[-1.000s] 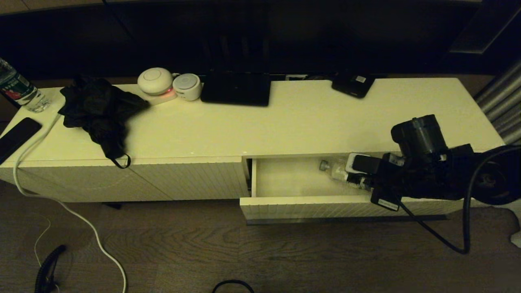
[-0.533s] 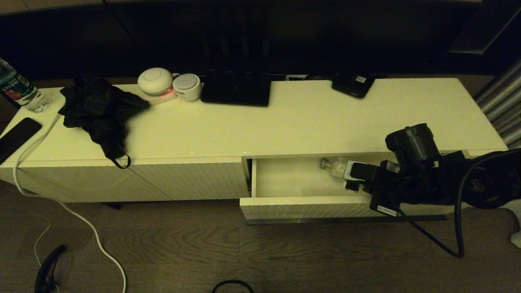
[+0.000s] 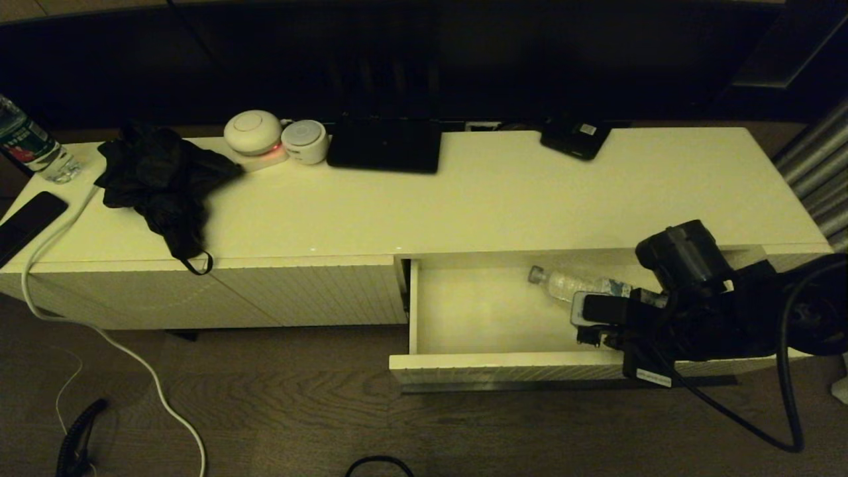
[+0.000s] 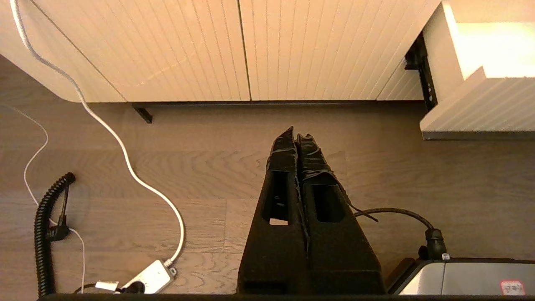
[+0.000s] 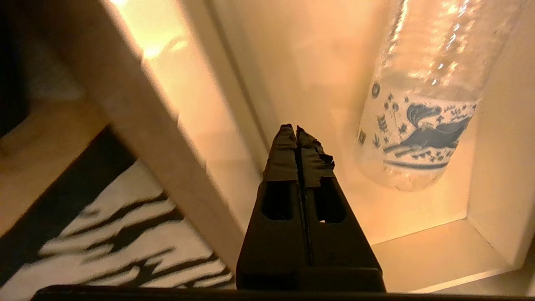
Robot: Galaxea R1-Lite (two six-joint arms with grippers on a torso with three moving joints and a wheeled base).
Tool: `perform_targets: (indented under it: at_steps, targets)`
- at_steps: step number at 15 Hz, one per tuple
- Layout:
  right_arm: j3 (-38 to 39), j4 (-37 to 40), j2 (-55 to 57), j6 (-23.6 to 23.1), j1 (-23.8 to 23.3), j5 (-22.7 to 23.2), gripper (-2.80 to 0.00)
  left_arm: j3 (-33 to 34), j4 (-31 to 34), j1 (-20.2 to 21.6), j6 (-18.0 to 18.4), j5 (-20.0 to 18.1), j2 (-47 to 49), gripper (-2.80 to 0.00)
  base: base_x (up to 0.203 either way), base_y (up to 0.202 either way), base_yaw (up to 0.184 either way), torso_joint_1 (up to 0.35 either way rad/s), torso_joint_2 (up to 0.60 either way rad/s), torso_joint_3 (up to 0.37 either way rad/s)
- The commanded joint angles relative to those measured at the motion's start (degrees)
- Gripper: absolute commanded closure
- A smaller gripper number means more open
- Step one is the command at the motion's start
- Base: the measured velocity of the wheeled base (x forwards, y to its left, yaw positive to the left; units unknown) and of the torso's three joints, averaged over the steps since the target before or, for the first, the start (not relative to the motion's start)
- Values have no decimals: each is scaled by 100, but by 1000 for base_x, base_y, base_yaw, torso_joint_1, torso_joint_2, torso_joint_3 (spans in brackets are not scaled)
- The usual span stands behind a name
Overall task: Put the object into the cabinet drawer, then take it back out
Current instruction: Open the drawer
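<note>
The cabinet [image 3: 503, 199] has its drawer [image 3: 497, 362] pulled well out on the right. Inside it the clear bottle [image 3: 578, 286] lies on its side along the back, grey cap pointing left; its pale printed label [image 5: 418, 127] shows in the right wrist view. My right gripper [image 5: 296, 127] is shut and empty. It reaches down into the drawer [image 5: 322, 58] close behind the drawer's front wall [image 5: 146, 125], beside the bottle and apart from it. In the head view the right gripper [image 3: 595, 324] sits at the drawer's right front. My left gripper [image 4: 296, 134] hangs shut over the wood floor, left of the drawer.
On the cabinet top lie a black cloth [image 3: 159, 179], two white round devices [image 3: 252, 131], a dark flat slab [image 3: 384, 146], a black device [image 3: 575, 138], a phone [image 3: 26, 222] and a green-and-red labelled bottle [image 3: 26, 146]. A white cable [image 3: 99, 331] trails onto the floor.
The drawer has slid farther out towards me, and my right arm has drawn back with it. More of the bottle and of the drawer's floor now shows.
</note>
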Motion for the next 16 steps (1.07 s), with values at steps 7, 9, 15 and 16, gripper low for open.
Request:
perform_targets:
  at_steps: [7,9,15,16]
  targets:
    - [605,331,-307,-75,171,357,0,0,-2,0,-3,1,-9,0,0,0,0,0,0,0]
    - [663,320,-289,-75,193,358,0,8,-2,0,-3,1,-9,0,0,0,0,0,0,0]
    - [810,337,-436,-75,310,384,0,9,-2,0,-3,1,-9,0,0,0,0,0,0,0]
    - [890,337,-447,-75,352,384,0,9,-2,0,-3,1,-9,0,0,0,0,0,0,0]
